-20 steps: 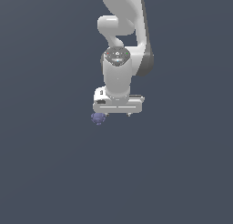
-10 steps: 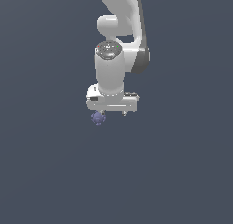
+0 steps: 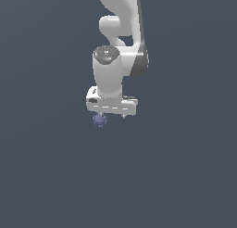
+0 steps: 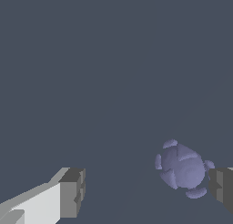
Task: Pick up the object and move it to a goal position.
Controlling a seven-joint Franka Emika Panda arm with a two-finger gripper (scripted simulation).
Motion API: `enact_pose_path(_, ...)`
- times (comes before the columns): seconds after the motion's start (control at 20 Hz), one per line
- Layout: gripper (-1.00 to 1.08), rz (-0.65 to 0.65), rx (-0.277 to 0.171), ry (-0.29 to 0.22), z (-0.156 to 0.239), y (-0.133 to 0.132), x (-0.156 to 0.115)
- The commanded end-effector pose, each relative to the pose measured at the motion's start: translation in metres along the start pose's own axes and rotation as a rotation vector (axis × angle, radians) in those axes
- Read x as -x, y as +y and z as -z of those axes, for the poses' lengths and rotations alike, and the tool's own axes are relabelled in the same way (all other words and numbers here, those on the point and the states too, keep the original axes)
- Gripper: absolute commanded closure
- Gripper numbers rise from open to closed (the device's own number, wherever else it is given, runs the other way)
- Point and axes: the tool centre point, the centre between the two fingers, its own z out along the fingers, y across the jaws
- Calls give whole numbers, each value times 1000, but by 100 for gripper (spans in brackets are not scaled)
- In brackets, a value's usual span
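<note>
Purple lump (image 4: 183, 168) sits between spread tool (image 4: 148, 191) fingers, seemingly untouched.

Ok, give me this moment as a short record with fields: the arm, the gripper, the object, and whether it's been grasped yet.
arm: white arm, reaching down over a plain dark surface
gripper: gripper open, fingers spread wide
object: small bumpy purple-blue lump
object position: between the fingers, close to one of them and far from the other; whether it touches that finger is unclear
exterior view: lump shows just below the gripper's left end
grasp: not yet closed on the lump
</note>
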Motion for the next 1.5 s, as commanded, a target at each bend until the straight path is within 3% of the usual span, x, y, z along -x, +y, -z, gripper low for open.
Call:
enact_pose_path(0.0, -92, -48, 0, 0, -8, 8, 4)
enact_pose_path(0.75, -92, -459, 13, 11, -65, 78, 44)
enact_pose_path(1.45, -92, -522, 16, 14, -81, 88, 52)
